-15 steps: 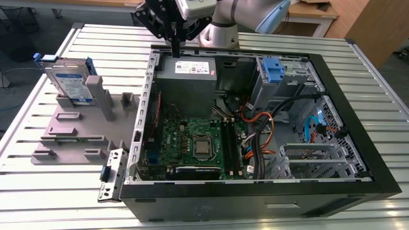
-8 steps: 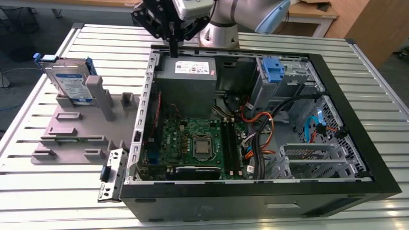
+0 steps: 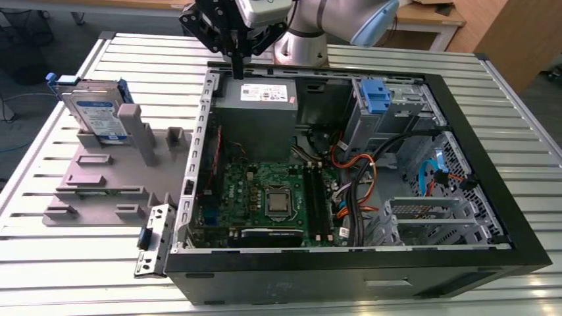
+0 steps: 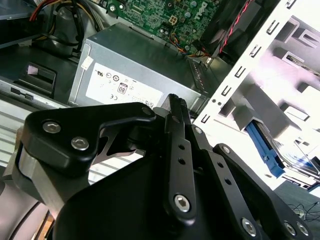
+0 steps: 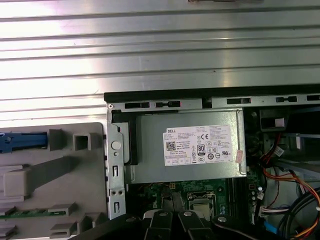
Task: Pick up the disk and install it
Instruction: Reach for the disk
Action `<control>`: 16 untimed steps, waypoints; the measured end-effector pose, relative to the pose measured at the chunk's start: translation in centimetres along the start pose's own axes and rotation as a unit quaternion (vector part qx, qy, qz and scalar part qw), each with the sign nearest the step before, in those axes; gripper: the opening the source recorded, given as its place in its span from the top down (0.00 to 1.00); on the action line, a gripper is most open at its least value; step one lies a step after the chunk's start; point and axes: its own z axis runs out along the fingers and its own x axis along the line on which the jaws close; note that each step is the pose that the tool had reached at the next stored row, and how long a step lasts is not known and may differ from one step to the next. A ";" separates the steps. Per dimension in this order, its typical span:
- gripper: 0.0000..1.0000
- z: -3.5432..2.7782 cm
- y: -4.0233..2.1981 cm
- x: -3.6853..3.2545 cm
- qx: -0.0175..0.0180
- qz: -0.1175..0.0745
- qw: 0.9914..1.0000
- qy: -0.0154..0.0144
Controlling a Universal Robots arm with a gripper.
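Tabletop: a silver metal tabletop with long ribs carries a grey plastic stand and a big black computer case.
Case: it lies on its side with the lid off, so the inside shows. It sits on the exterior view's right, just beside the stand.
Disk: the flat silver-grey disk with a white-and-blue label and blue plastic rails stands upright in a slot of the stand, at the far end on the exterior view's left. It is outside the case. A bit of its blue rail shows in the first wrist view.
Pincer: the black metal pincer points down over the far wall of the case, near the power box. Its fingers look pressed together with nothing between them. It touches nothing and is well apart from the disk. In both wrist views its black links show close up.
Arm: the white and blue-grey robot arm stands behind the case.
Power box: a grey metal power box with a white label sits in the far corner of the case, under the pincer.
Green board: a green circuit board lies flat on the case floor, near the power box.
Blue bracket: a blue plastic bracket sits on the grey metal drive cage, on the exterior view's right.
Wires: orange, red and black wires run between the green board and the cage.
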 end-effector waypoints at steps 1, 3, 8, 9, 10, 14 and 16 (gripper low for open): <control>0.89 0.00 0.00 0.00 0.000 0.000 1.000 0.000; 0.89 0.00 0.00 0.00 0.000 0.000 1.000 0.000; 0.89 0.02 -0.04 0.46 0.000 0.000 1.000 0.000; 0.89 0.02 -0.05 0.65 0.000 0.000 1.000 0.000; 0.89 0.02 -0.07 0.82 0.000 0.000 1.000 0.000; 0.89 0.02 -0.10 1.33 0.000 0.000 1.000 0.000; 0.89 0.03 -0.12 1.53 0.000 0.000 1.000 0.000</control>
